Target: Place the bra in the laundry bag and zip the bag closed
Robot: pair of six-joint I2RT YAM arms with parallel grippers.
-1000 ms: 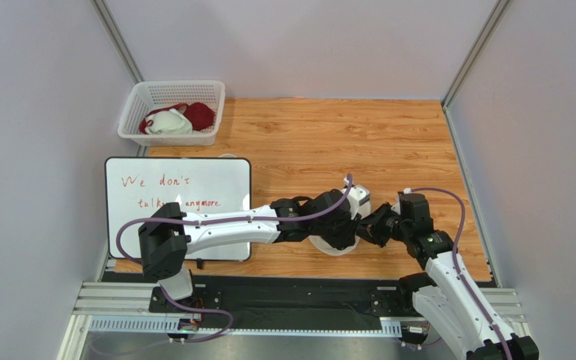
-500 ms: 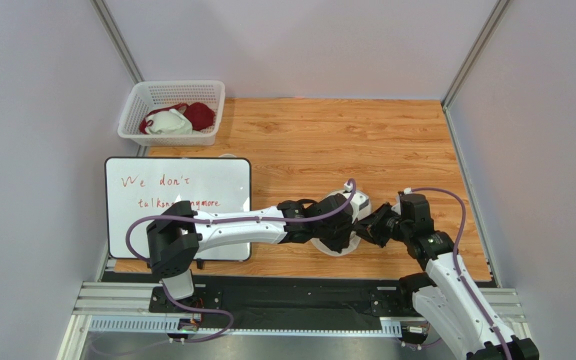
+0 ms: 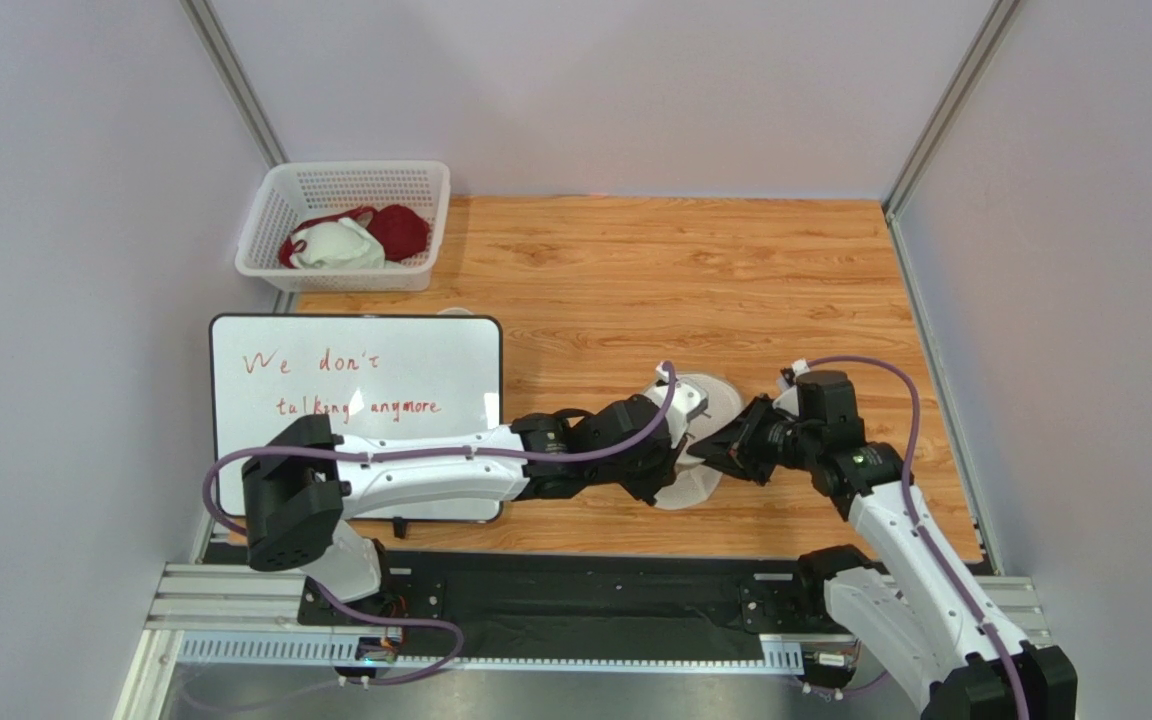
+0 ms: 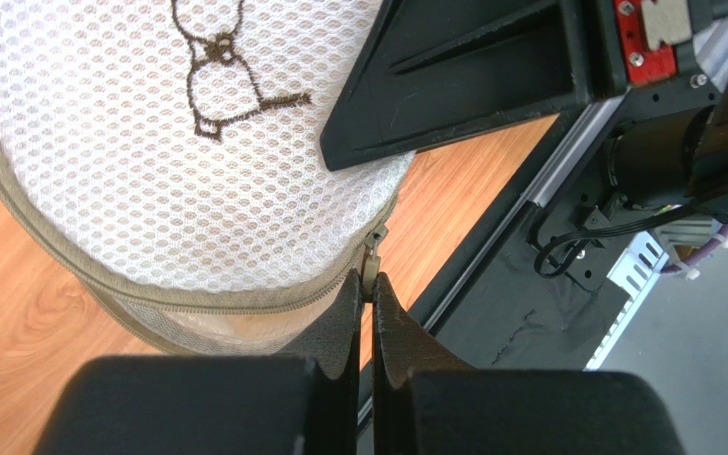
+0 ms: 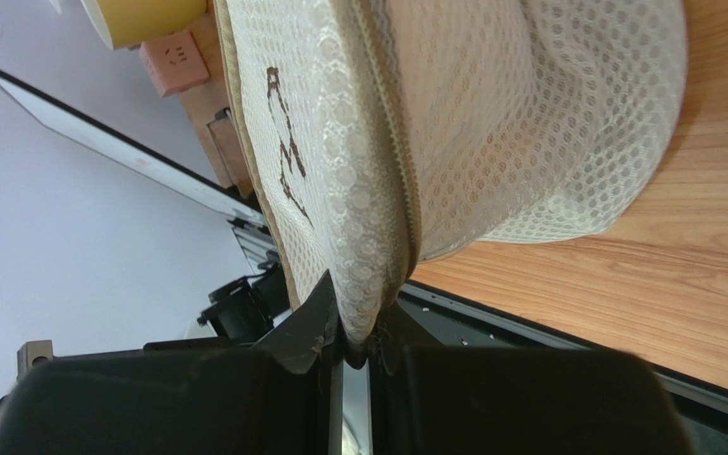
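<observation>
The laundry bag [image 3: 705, 402], a round off-white mesh pouch, stands on the wood table between my two grippers. In the left wrist view its face [image 4: 140, 142] shows the dark brown bra drawing. My left gripper [image 4: 366, 289] is shut on the zipper pull [image 4: 370, 267] at the bag's rim. The bra [image 4: 244, 327] shows only as a pale beige patch through the mesh below the zipper. My right gripper [image 5: 363, 346] is shut on the bag's rim seam [image 5: 387, 190], holding the bag [image 5: 529, 114] on edge. Its black finger [image 4: 472, 76] lies against the bag's face.
A white lattice basket [image 3: 274, 225] with a dark red and a white garment stands at the back left. A whiteboard [image 3: 357, 405] stands propped up at the left, under my left arm. The black rail [image 4: 529, 284] of the table's near edge is just beside the bag.
My left gripper has moved left along the bag's rim with the zipper pull. My right gripper and the bag have shifted slightly left and away from me.
</observation>
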